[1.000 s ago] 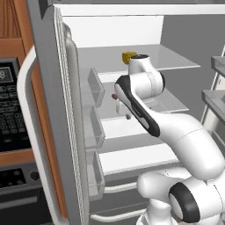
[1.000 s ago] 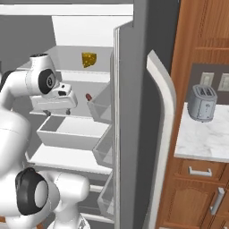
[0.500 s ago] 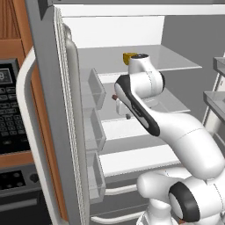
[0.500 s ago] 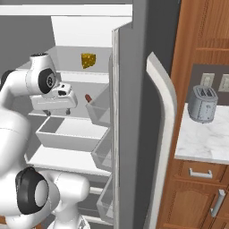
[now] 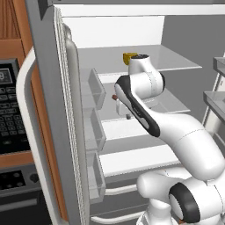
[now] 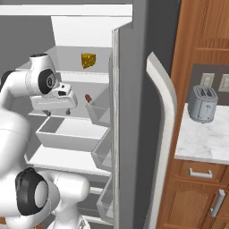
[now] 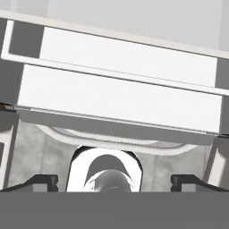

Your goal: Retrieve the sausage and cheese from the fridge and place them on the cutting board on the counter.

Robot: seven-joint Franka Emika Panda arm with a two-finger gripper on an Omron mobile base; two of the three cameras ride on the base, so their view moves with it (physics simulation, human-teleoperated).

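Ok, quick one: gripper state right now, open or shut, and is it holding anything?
Gripper: open, fingers spread wide, holding nothing; it sits inside the fridge.

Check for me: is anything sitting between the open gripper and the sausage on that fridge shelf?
Nothing visible blocks it. In the right base view the gripper hangs open inside the fridge, and the sausage lies on the shelf just beyond it, with bare shelf between them. The cheese sits on the shelf above, out of the path.
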